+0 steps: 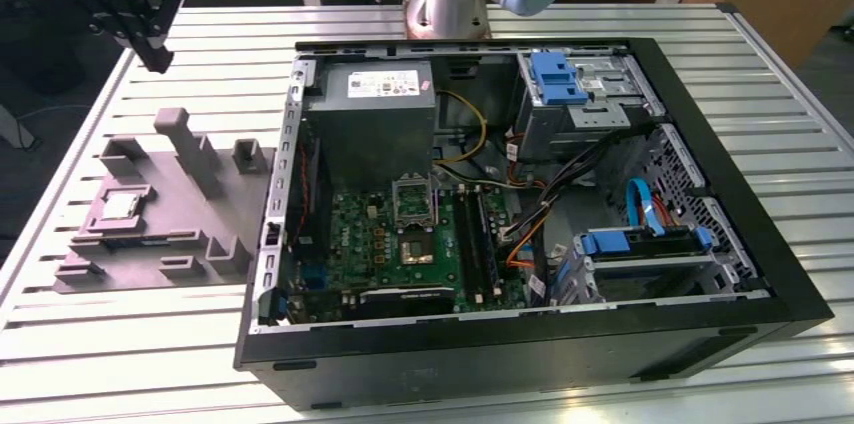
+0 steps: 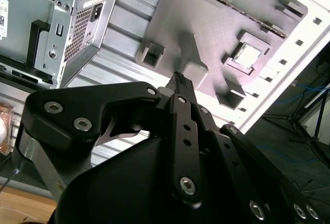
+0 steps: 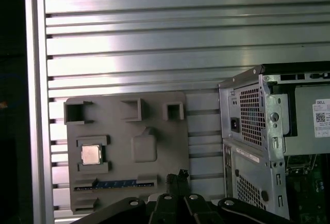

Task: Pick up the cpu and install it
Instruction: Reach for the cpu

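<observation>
While the gripper [image 1: 158, 59] hangs above the slatted table [image 1: 80, 344] with its fingers pressed together on nothing, the cpu [image 1: 120, 206] lies flat in a square recess of the grey fixture tray [image 1: 180, 206], at the exterior view's left of the open black computer case [image 1: 534, 344] and well apart from the gripper.

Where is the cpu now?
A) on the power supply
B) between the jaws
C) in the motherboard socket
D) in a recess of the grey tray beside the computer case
D: the cpu sits in a square recess of the grey tray, outside the computer case.
</observation>
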